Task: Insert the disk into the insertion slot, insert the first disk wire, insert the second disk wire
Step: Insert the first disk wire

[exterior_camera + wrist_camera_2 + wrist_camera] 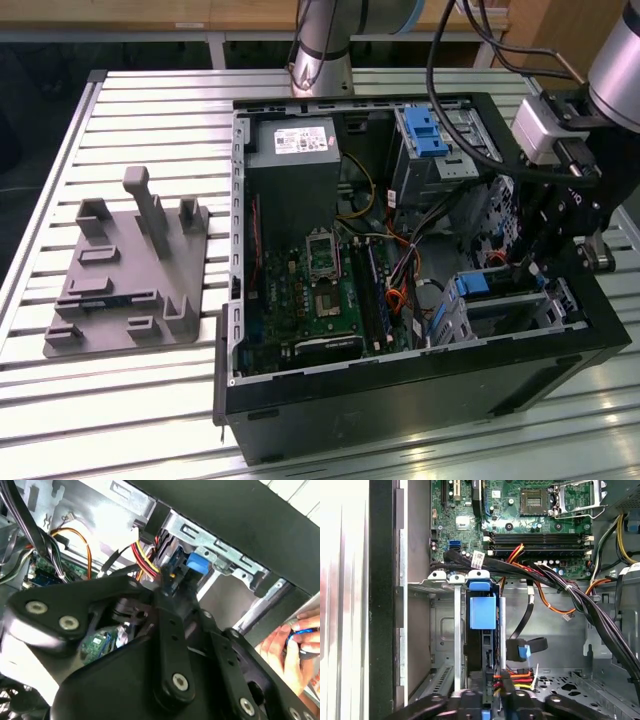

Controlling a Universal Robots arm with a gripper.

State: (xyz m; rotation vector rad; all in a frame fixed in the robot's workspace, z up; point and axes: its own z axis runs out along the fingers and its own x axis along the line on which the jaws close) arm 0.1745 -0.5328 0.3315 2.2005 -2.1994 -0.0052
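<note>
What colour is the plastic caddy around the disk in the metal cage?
Bright blue. The caddy shows best in the first wrist view.

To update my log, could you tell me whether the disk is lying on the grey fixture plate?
No, the disk sits in the insertion slot inside the computer case.

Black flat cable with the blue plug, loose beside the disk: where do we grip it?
Probably the blue plug itself, pinched across its broad faces, coming in through the open side of the case. It's the one rigid part; the black cable behind it curls and would flex. The disk stands close beside, so mind it.
</note>
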